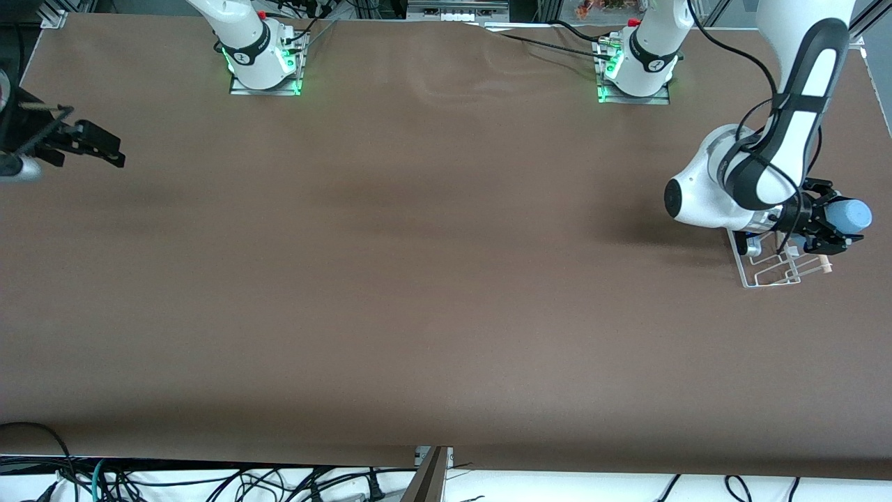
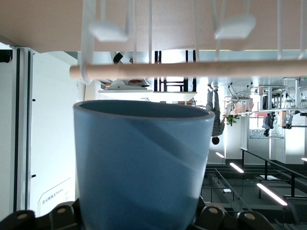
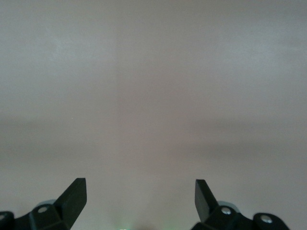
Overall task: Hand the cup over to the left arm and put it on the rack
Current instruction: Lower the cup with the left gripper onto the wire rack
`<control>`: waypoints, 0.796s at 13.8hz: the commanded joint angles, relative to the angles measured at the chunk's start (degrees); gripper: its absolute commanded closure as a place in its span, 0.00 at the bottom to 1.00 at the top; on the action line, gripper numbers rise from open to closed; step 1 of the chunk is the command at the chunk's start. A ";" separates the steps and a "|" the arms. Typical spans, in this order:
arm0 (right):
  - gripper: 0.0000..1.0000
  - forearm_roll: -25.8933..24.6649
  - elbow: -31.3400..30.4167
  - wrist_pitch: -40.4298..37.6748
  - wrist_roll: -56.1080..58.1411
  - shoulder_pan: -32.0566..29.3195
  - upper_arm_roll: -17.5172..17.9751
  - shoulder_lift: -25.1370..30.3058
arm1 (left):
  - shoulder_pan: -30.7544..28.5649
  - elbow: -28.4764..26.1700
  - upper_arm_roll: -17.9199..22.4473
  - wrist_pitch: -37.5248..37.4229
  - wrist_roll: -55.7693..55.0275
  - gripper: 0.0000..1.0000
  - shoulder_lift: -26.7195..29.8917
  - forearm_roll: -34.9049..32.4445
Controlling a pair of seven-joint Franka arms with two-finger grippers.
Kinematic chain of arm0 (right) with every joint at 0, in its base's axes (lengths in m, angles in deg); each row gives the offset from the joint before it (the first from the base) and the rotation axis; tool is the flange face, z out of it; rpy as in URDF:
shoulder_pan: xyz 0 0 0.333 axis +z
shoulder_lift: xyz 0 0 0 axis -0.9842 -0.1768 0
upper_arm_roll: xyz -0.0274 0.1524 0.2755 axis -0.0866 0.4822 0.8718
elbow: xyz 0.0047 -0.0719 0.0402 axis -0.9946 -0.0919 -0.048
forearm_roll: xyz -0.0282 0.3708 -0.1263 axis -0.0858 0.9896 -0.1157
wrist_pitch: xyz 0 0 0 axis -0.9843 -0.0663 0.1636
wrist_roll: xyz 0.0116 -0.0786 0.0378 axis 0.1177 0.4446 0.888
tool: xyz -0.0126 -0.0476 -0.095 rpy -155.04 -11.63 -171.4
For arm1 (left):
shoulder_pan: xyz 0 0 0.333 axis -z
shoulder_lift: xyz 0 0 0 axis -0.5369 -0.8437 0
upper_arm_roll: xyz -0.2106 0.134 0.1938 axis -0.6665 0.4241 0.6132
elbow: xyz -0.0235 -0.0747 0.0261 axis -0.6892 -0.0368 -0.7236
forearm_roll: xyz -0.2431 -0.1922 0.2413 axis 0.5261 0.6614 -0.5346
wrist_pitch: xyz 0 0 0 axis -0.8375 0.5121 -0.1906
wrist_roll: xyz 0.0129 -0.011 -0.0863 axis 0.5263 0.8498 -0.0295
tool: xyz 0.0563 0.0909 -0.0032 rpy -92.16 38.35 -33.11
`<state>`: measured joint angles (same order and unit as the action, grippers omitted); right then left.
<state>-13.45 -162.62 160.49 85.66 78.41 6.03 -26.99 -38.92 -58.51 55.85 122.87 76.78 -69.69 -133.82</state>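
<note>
Two arms, one cup [image 1: 851,215] held upside down over the rack [image 1: 772,266].
The left gripper [image 1: 829,226] pinches the cup above the rack's wooden rod [image 2: 192,70], at the left arm's end of the table [image 1: 418,279]; the right gripper [image 1: 87,143] waits, fingers [image 3: 74,196] spread, over the right arm's end.
</note>
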 commanded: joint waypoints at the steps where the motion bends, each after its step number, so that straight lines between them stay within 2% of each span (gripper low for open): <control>1: 0.00 0.06 -0.88 -0.64 -1.35 -0.79 1.09 0.65 | -0.14 -0.88 0.14 0.43 -3.00 1.00 -0.94 -2.05; 11: 0.00 0.41 -0.18 0.76 -4.61 -0.70 0.56 -0.23 | -0.14 -2.11 0.23 0.34 -8.45 1.00 -4.37 -3.19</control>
<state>-13.44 -162.69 160.88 82.39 78.28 5.91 -27.78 -38.92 -60.04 55.88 122.64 70.36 -73.12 -135.27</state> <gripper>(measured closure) 0.000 0.260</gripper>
